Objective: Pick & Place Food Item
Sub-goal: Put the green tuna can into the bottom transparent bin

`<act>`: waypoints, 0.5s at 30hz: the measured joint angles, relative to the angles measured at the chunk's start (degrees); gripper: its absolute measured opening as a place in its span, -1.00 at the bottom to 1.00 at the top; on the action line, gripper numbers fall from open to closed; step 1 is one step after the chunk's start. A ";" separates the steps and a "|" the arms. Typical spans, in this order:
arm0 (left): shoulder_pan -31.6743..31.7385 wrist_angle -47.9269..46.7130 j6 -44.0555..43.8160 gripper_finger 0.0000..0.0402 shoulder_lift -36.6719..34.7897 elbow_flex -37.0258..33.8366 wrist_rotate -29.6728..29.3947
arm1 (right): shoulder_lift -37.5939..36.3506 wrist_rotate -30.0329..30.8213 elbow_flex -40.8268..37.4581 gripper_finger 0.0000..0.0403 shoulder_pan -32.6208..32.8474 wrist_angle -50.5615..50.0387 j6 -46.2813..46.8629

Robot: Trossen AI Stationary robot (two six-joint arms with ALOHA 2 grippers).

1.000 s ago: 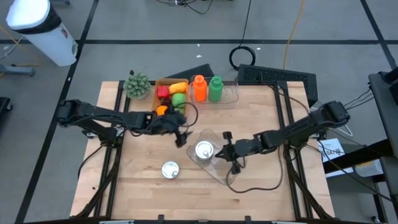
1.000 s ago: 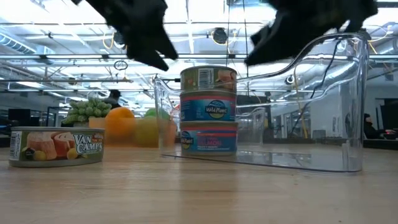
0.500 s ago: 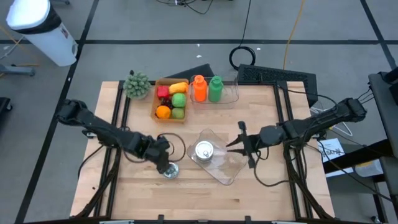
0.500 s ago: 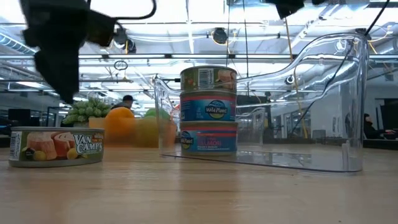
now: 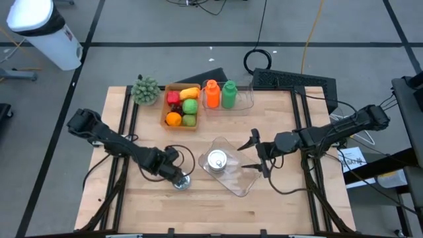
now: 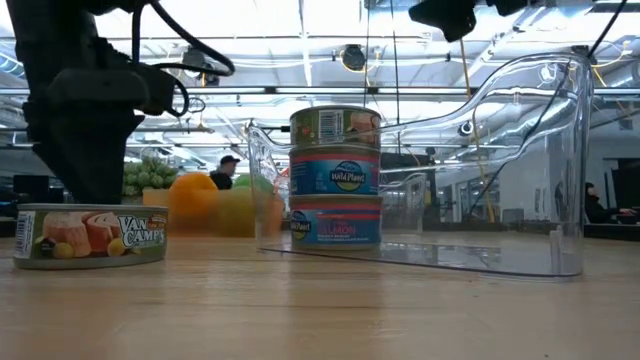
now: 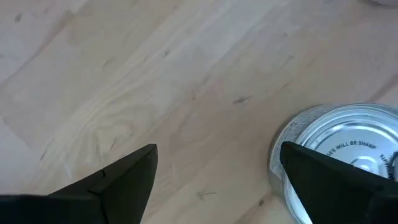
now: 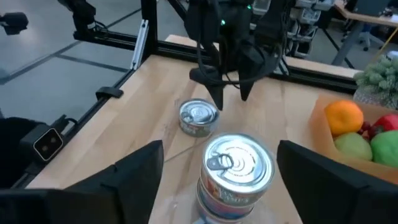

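Only the low view shows that three cans (image 6: 335, 176) stand stacked upright inside the clear bin (image 6: 520, 170); from above the stack reads as a single round lid (image 5: 217, 159), and the right wrist view gives the top can with its pull tab (image 8: 239, 160) and part of the stack below it. The low view also gives the label of the loose can (image 6: 91, 236), which stands flat on its base with its axis vertical, on the wooden table (image 5: 277, 198) near the front, left of the bin and apart from it. From above, the left gripper (image 5: 178, 176) is at this can's lid (image 5: 182, 182), and the left wrist view shows its two fingers (image 7: 124, 180) spread wide, one over bare wood and the other over the can's rim (image 7: 339, 171), gripping nothing. The right gripper (image 5: 252, 153) hangs at the bin's right side, fingers well apart and empty. At the table's back, an orange tray (image 5: 178, 88) holds fruit, an orange, a green apple, something red and something yellow, and a second clear bin (image 5: 244, 100) holds an orange bottle (image 5: 211, 93) and a green bottle (image 5: 229, 93)
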 joint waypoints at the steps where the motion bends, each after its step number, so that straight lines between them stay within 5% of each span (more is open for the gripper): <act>1: -0.19 0.07 0.29 0.80 0.09 0.00 -0.03 | -0.12 0.02 -0.34 0.50 -0.01 0.07 0.52; 15: -0.23 5.42 5.64 0.87 -0.43 0.00 4.00 | -2.30 0.07 -3.87 0.46 -1.55 0.72 3.14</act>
